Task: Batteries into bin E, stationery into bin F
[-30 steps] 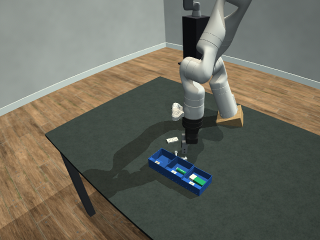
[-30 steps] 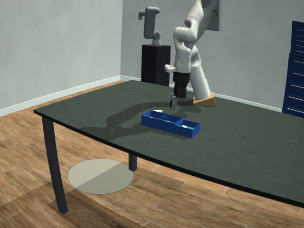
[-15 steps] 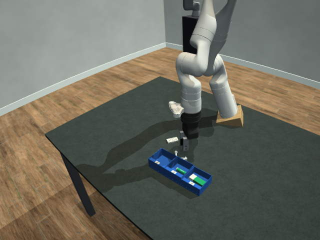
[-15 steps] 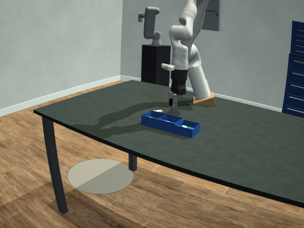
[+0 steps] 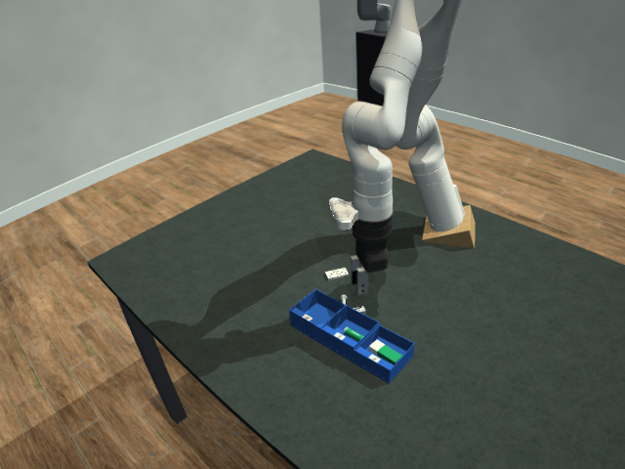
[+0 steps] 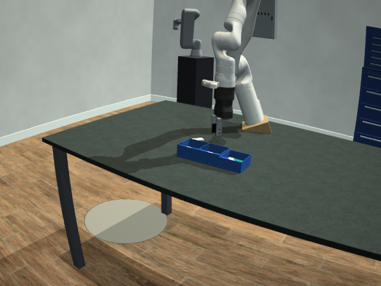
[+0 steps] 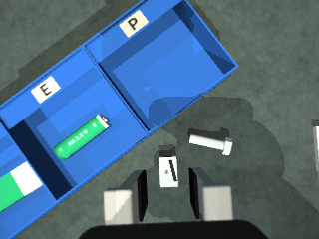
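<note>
Looks like my gripper [image 5: 358, 277] [image 6: 216, 126] [image 7: 167, 185] has its fingers apart, nothing between them. The battery [image 5: 353, 333] [image 7: 81, 136] lies in bin E; it's probably stiff, smooth and rolly, so grab mid-barrel if needed. The eraser [image 5: 386, 351] [image 6: 235, 159] [image 7: 19, 186], likely light and grippy, sits in the end bin; I'd pinch its long sides.

In the wrist view, a pale thing [image 7: 316, 154] at the right edge is cut off, and the green-and-white block [image 7: 17, 185] runs out at the left edge. In the exterior view, the bin walls [image 6: 209, 158] hide the battery.
</note>
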Robot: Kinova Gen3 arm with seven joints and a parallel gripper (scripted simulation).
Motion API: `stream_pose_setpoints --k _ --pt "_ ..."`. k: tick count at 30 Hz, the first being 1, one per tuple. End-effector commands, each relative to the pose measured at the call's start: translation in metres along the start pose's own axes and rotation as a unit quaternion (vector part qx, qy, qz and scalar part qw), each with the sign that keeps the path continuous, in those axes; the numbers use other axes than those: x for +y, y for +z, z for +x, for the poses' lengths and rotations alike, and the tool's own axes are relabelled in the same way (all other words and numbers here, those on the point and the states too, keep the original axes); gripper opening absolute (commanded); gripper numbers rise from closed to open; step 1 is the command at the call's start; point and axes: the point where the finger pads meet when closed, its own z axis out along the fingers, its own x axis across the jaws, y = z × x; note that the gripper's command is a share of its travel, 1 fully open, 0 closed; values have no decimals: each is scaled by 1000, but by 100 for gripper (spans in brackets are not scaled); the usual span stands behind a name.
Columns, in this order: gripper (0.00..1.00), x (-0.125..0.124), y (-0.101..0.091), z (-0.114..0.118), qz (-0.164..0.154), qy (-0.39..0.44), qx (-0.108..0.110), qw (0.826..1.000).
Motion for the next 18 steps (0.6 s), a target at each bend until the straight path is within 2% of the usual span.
stream_pose_setpoints --k 1,10,16,18 --pt "62 -1 0 1 0 -1 0 1000" --pt "62 -1 0 1 0 -1 0 1000" --pt "62 -1 26 2 1 -2 0 1000" --pt "62 -1 26 2 1 -2 0 1000"
